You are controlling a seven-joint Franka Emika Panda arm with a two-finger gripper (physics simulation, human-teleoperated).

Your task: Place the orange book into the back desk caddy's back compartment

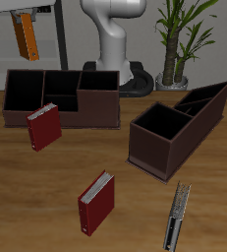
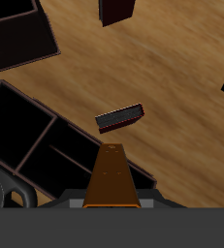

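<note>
The tool (image 1: 25, 22) hangs high above the table (image 1: 125, 212), up over the end of the back desk caddy (image 1: 61, 98), and it grips the orange book (image 1: 26, 37) by its upper end. In the exterior view the book hangs nearly upright, its long axis close to vertical with a slight lean, the lower end pointing down toward the caddy and well clear of it. In the wrist view the same book (image 2: 113, 179) runs straight out from between the fingers, its orange cover facing the camera. The back desk caddy is a long dark brown box with four open sections; its back compartment (image 1: 60, 87) lies between the two end sections. One dark red book (image 1: 44, 126) stands upright in front of the caddy, clear of its front wall. A second dark red book (image 1: 96, 202) stands nearer the table's front edge, apart from everything else. The other dark brown caddy (image 1: 179, 123), with its diagonal divider, lies at an angle beside the long one, and a slim grey book (image 1: 176, 217) lies nearer the front edge
</note>
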